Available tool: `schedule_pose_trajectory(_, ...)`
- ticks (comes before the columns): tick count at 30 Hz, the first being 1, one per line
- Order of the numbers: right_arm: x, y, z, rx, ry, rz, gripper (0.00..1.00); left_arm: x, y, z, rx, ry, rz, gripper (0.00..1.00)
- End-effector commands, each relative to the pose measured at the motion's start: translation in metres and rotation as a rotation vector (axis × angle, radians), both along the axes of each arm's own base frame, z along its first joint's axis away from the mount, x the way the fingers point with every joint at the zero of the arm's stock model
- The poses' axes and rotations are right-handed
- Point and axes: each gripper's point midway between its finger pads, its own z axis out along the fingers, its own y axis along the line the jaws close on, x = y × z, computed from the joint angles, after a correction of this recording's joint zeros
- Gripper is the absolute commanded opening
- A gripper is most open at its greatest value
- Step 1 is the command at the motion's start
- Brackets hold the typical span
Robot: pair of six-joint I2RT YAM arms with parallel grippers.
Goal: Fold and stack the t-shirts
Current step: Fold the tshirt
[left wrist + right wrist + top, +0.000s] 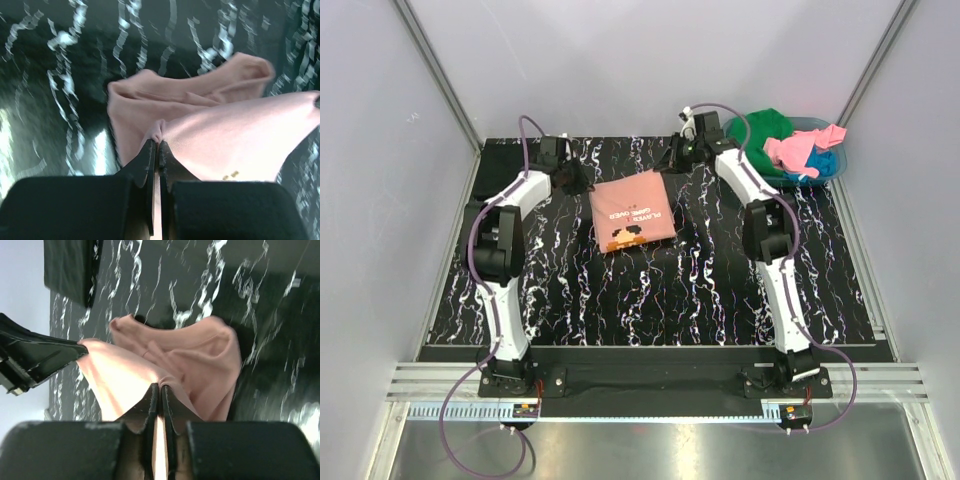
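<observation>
Salmon-pink t-shirt [632, 212] looks mid-fold: left end effector [156, 143] and right end effector [160, 386] each pinch its edge; next, probably open both to let go.

Item: dusty salmon-pink cloth t-shirt [633, 212], lying towards the far edge of the black white-veined table [620, 290], about midway between its left and right edges. Markings: white block-capital lettering [636, 211], upside down in the overhead view, seemingly "GAME OVER" plus another short line, not fully legible; brown-and-orange pixel figure [625, 237] beside it. Left wrist view: tiny yellowish marks [230, 175] on the cloth, unreadable.
</observation>
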Motion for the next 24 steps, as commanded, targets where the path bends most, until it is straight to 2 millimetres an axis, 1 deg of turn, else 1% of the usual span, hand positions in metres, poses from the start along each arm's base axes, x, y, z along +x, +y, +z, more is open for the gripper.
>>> schedule_pose_trajectory(1,0.022,0.015,-0.019,0.064,-0.064,0.023,0.13,0.039,0.022,-0.021,0.026,-0.057,0.071,0.01)
schedule_pose_trajectory(2,0.027,0.018,-0.033,0.068,-0.065,0.026,0.15,0.044,0.031,-0.028,0.031,-0.051,0.098,0.06)
schedule_pose_trajectory(3,0.033,0.017,-0.038,0.069,-0.077,0.017,0.18,0.055,0.033,-0.027,0.013,-0.067,0.102,0.13)
schedule_pose_trajectory(4,0.042,0.016,-0.035,0.071,-0.098,-0.005,0.21,0.061,0.035,-0.028,-0.007,-0.070,0.111,0.18)
schedule_pose_trajectory(5,0.045,0.013,-0.049,0.070,-0.081,-0.018,0.22,0.066,0.042,-0.039,-0.002,-0.047,0.126,0.24)
schedule_pose_trajectory(6,0.051,0.010,-0.048,0.083,-0.094,-0.031,0.25,0.077,0.046,-0.029,0.006,-0.076,0.138,0.29)
schedule_pose_trajectory(7,0.056,0.009,-0.048,0.085,-0.093,-0.057,0.32,0.084,0.049,-0.023,0.013,-0.096,0.148,0.32)
schedule_pose_trajectory(8,0.059,0.005,-0.045,0.086,-0.100,-0.070,0.40,0.085,0.053,-0.023,0.023,-0.084,0.164,0.37)
schedule_pose_trajectory(9,0.061,0.004,-0.040,0.087,-0.111,-0.075,0.47,0.089,0.056,-0.017,0.032,-0.096,0.177,0.47)
schedule_pose_trajectory(10,0.063,0.000,-0.038,0.074,-0.117,-0.079,0.51,0.094,0.057,-0.001,0.033,-0.123,0.180,0.49)
schedule_pose_trajectory(11,0.066,-0.002,-0.024,0.067,-0.144,-0.083,0.53,0.092,0.057,0.005,0.048,-0.125,0.171,0.51)
schedule_pose_trajectory(12,0.067,-0.005,-0.016,0.054,-0.154,-0.093,0.56,0.091,0.059,0.023,0.064,-0.148,0.174,0.58)
schedule_pose_trajectory(13,0.068,-0.015,-0.015,0.020,-0.139,-0.121,0.64,0.089,0.061,0.032,0.079,-0.156,0.180,0.63)
schedule_pose_trajectory(14,0.068,-0.020,0.001,0.019,-0.153,-0.132,0.67,0.082,0.062,0.033,0.092,-0.147,0.175,0.66)
schedule_pose_trajectory(15,0.064,-0.023,0.007,0.017,-0.143,-0.134,0.67,0.076,0.059,0.058,0.072,-0.185,0.161,0.68)
schedule_pose_trajectory(16,0.063,-0.030,0.008,0.012,-0.123,-0.152,0.68,0.071,0.056,0.064,0.062,-0.192,0.148,0.68)
schedule_pose_trajectory(17,0.060,-0.033,0.026,0.013,-0.137,-0.159,0.69,0.063,0.052,0.063,0.051,-0.189,0.124,0.68)
schedule_pose_trajectory(18,0.055,-0.034,0.026,-0.003,-0.115,-0.159,0.70,0.058,0.043,0.069,0.019,-0.197,0.077,0.68)
schedule_pose_trajectory(19,0.050,-0.035,0.030,-0.009,-0.111,-0.144,0.70,0.051,0.039,0.078,0.012,-0.208,0.048,0.65)
schedule_pose_trajectory(20,0.045,-0.034,0.040,-0.001,-0.113,-0.135,0.70,0.042,0.034,0.071,-0.005,-0.185,0.019,0.64)
schedule_pose_trajectory(21,0.040,-0.033,0.042,0.005,-0.100,-0.125,0.70,0.032,0.022,0.070,-0.060,-0.174,-0.041,0.63)
schedule_pose_trajectory(22,0.031,-0.028,0.046,0.043,-0.067,-0.103,0.69,0.031,0.012,0.081,-0.108,-0.213,-0.070,0.59)
schedule_pose_trajectory(23,0.024,-0.021,0.047,0.070,-0.043,-0.084,0.63,0.025,0.003,0.080,-0.154,-0.218,-0.108,0.56)
schedule_pose_trajectory(24,0.017,-0.013,0.051,0.109,-0.029,-0.053,0.59,0.009,-0.009,0.065,-0.211,-0.176,-0.159,0.53)
